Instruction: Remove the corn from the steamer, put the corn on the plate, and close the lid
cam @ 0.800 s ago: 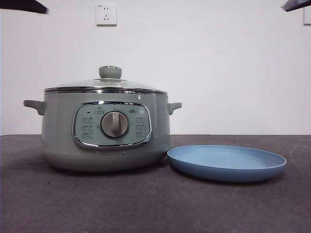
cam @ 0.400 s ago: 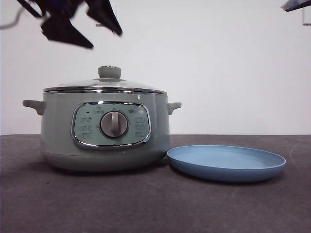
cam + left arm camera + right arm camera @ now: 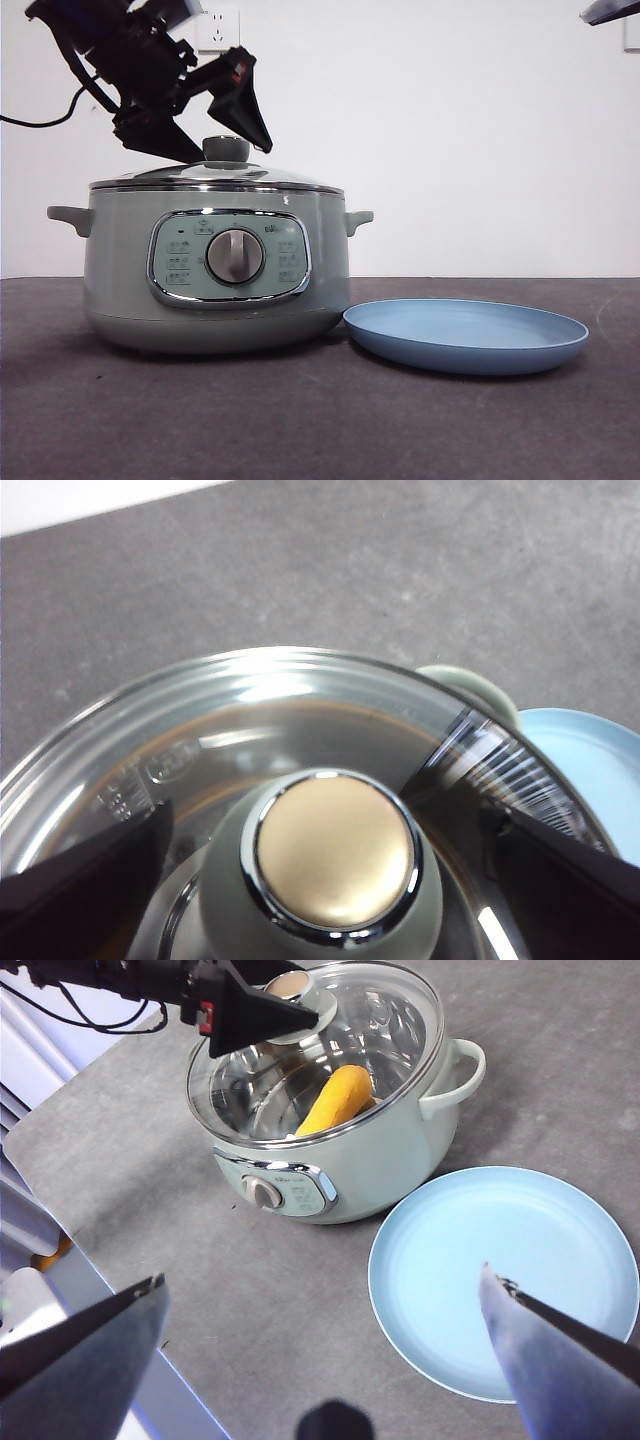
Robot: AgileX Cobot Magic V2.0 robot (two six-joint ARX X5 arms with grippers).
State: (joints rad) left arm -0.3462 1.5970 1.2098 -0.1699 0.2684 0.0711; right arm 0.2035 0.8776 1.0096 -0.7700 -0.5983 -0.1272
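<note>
L end effector (image 3: 228, 128) hangs right over the lid (image 3: 215, 172), jaws spread wide to either side of the knob (image 3: 227, 148) w/o touching it, as far as the left wrist view shows. R end effector (image 3: 320, 1340) waits high above the plate (image 3: 560, 1260), jaws also wide apart, nothing between them.

Progress: nothing done yet, by my read. Lid sits on the steamer (image 3: 120, 270); corn (image 3: 335, 1100) lies inside, seen thru the glass in the right wrist view, leaning toward the pot wall. Left to do: grip knob, lift lid, take corn out, set it on plate, lid back on.

Room: plate sits just beside the steamer on the bench (image 3: 300, 420), rim near the pot's base and under one side handle (image 3: 358, 220), so a lifted lid needs to clear that side. Bare bench in front. Wall close behind the pot.
</note>
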